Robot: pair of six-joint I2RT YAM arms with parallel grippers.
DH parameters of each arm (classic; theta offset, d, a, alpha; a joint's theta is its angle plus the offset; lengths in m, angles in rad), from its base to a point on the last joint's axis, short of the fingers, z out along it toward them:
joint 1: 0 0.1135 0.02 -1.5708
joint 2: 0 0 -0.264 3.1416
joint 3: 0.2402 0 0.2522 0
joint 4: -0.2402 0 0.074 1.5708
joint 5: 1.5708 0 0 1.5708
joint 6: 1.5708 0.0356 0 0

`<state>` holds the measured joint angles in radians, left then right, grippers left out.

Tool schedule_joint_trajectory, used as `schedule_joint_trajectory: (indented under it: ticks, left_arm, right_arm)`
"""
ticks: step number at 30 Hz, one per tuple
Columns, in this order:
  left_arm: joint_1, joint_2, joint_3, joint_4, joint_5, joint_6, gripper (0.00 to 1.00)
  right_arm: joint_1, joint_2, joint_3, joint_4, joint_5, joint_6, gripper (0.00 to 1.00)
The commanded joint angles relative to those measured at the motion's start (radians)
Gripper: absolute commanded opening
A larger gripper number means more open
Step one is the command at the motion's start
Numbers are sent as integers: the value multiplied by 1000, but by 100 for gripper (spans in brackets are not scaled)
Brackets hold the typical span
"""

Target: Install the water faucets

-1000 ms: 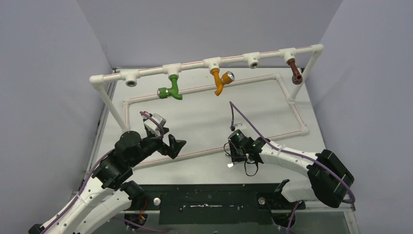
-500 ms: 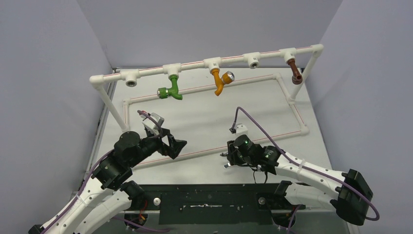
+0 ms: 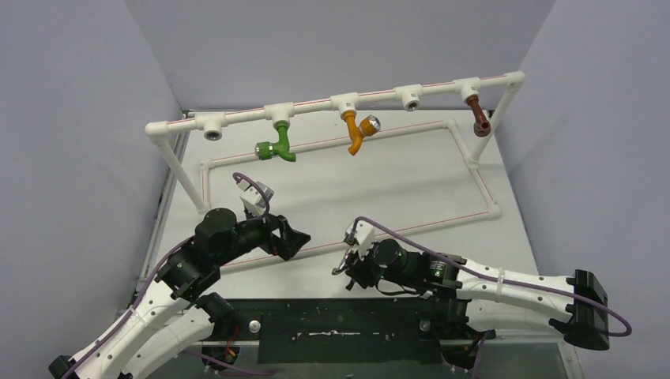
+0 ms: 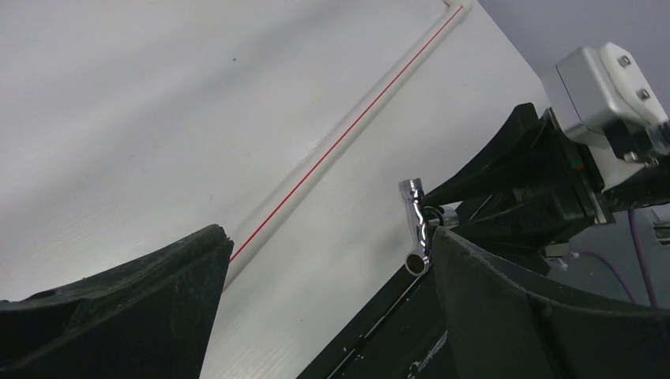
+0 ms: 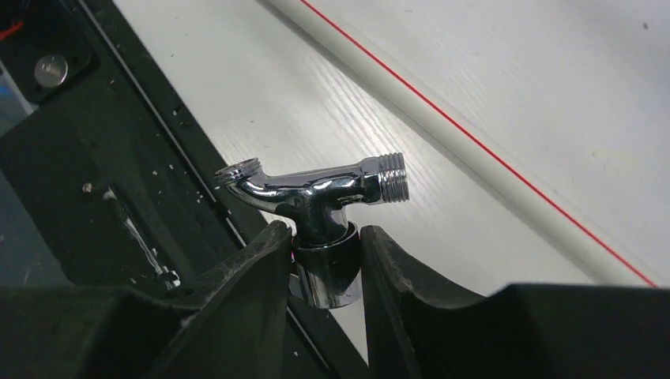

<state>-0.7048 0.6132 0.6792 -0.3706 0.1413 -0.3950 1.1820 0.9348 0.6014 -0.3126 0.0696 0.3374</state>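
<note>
Chrome is what is in hand: the right gripper (image 5: 320, 241) pinches the chrome faucet (image 5: 316, 193) by its round base, a finger pressed against each side. The bent spout and the threaded end stick out just past the fingertips, low over the near edge of the table (image 3: 411, 181). Close by on that gripper's left, the left gripper (image 3: 294, 237) is spread wide and empty, its opening turned toward the faucet (in its wrist view the tap shows between the 2 spread fingers, touching neither).

I judge this to be the carry stage, perhaps a hand-over: the tap is lifted but not yet fitted. Next, the threaded end has to be lined up square with an open socket on the rail (image 3: 312, 106), well beyond both grippers, then screwed in. A skewed start could jam the thread.

Counted, there are 4 taps: 1 chrome, plus 1 green faucet (image 3: 276, 147), 1 orange faucet (image 3: 355, 133) and 1 brown faucet (image 3: 478, 118), those 3 hanging from the rail. The rail has 5 tee fittings (image 3: 411, 96), 2 of them open.
</note>
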Motion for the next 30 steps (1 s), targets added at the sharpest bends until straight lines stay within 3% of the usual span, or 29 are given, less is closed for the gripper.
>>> schedule_joint_trajectory:
  ticks: [1, 10, 16, 23, 30]
  left_arm:
    - [4, 20, 27, -8, 71, -25, 97]
    - [4, 38, 16, -59, 145, -66, 96]
    - [4, 36, -26, -14, 239, -127, 86]
    - [4, 85, -81, 73, 396, -186, 76]
    - [4, 111, -96, 101, 488, -202, 64]
  right_arm:
    - [85, 61, 92, 142, 6, -242, 0]
    - [109, 171, 151, 190, -206, -705, 0]
    - [107, 200, 188, 146, -310, -979, 0]
    - [94, 258, 284, 44, -399, -1137, 0]
    - [85, 295, 342, -19, -436, -1188, 0]
